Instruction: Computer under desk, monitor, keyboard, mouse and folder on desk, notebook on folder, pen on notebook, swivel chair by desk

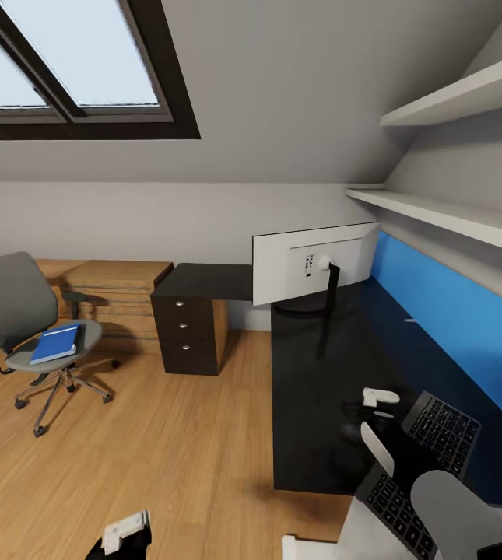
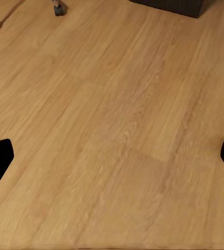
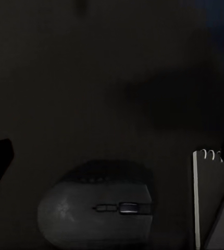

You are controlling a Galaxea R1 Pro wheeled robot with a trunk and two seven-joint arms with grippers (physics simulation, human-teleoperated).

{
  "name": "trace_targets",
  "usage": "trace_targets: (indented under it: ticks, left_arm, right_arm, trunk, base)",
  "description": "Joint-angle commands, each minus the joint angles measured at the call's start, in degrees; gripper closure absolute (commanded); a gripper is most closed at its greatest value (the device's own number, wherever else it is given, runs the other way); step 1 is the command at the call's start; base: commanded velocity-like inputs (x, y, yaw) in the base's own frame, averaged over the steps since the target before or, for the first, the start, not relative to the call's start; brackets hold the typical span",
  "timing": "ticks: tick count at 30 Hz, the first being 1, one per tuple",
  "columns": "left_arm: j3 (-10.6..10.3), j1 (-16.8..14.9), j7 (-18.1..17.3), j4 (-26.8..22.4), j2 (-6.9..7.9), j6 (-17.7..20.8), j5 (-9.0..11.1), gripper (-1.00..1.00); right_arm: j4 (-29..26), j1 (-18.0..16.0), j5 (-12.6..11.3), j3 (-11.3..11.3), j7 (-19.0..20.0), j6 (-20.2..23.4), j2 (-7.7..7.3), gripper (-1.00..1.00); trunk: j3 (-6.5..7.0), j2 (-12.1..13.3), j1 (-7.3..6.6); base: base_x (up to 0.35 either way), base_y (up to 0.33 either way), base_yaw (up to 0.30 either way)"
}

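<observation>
**Robot's right tool hovers over the mouse at the black table**

The right tool (image 3: 112, 151) hangs spread wide and empty just above the table (image 1: 313, 404), with the mouse (image 3: 96, 208) lying on the dark top directly below and slightly short of the gap between the fingers; a spiral-bound pad (image 3: 208, 198) rests just beside it. By the look of it, the mouse step is in hand, and the next move calls for a short descent to centre the fingers over the mouse before closing. The keyboard (image 1: 437, 443) sits on the table near the blue back panel, the monitor (image 1: 313, 260) stands further along. The left tool (image 2: 112, 151), also open and empty, hangs over bare wood floor (image 2: 112, 104). The folder (image 1: 54, 343) lies on the swivel chair (image 1: 25, 319), well apart from the table.
</observation>
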Motion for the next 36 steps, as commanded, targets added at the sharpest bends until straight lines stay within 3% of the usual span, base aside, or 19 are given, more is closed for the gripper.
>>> trace_targets:
  ticks: [1, 5, 6, 8, 9, 12, 16, 19, 27, 36]
  left_arm:
    - [-0.1, 0.0, 0.3, -2.7, 0.02, 3.4, 0.4, -1.00]
    - [0.5, 0.0, 0.4, -13.1, 0.03, 17.0, 1.8, -1.00]
    - [0.8, 0.0, 0.5, -17.7, 0.03, 23.1, 3.3, -1.00]
    - [1.0, 0.4, 0.5, -21.8, 0.05, 28.2, 5.3, -1.00]
    - [1.2, 1.2, 0.5, -25.4, 0.16, 32.2, 7.4, -1.00]
    - [1.3, 3.0, 0.5, -30.3, 0.39, 36.0, 10.2, -1.00]
    - [1.5, 7.4, 0.6, -37.3, 0.62, 38.6, 12.3, -1.00]
    - [1.9, 10.9, 0.6, -40.3, 1.81, 39.2, 13.1, -1.00]
    - [2.1, 12.1, 0.6, -37.9, 2.92, 38.3, 13.3, -1.00]
    - [2.0, 12.2, 0.6, -34.8, 2.92, 32.0, 13.2, -1.00]
  right_arm:
    - [-0.1, 0.0, -0.5, 0.5, -0.5, 0.7, -0.07, -1.00]
    - [-0.1, 0.0, -0.5, 0.5, -0.4, 2.3, 0.03, -1.00]
    - [-0.1, 0.0, -0.5, 0.5, -0.4, 3.0, 0.08, -1.00]
    - [-0.1, 0.0, -0.5, 0.5, -0.4, 3.6, 0.11, -1.00]
    - [-0.1, 0.0, -0.5, 0.6, -0.3, 4.3, 0.17, -1.00]
    - [-0.2, 0.0, -0.5, 0.6, -0.3, 5.2, 0.23, -1.00]
    - [-0.2, 0.0, -0.6, 0.6, -0.3, 6.2, 0.38, -1.00]
    - [-0.2, 0.0, -0.6, 0.7, -0.3, 6.6, 0.49, -1.00]
    - [-0.3, 0.0, -0.6, 0.7, -0.3, 9.2, 0.60, -1.00]
    - [-0.3, 0.0, -0.5, 0.7, -0.1, 9.7, 0.58, -1.00]
  trunk:
    - [-0.08, 0.0, 0.00]
    - [-0.08, 0.0, 0.00]
    - [-0.08, 0.0, 0.00]
    - [-0.08, 0.0, 0.00]
    - [-0.08, 0.0, 0.00]
    - [-0.08, 0.0, 0.00]
    - [-0.08, 0.0, 0.00]
    - [-0.08, 0.0, 0.00]
    - [-0.08, 0.0, 0.00]
    - [-1.69, -3.7, 1.98]
  base:
    - [0.000, 0.000, 0.000]
    - [0.000, 0.000, 0.000]
    - [0.000, 0.000, 0.000]
    - [0.000, 0.000, 0.000]
    - [0.000, 0.000, 0.000]
    - [0.000, 0.000, 0.000]
    - [0.000, 0.000, 0.000]
    - [0.000, 0.000, 0.000]
    - [0.000, 0.000, 0.000]
    - [0.000, 0.000, 0.000]
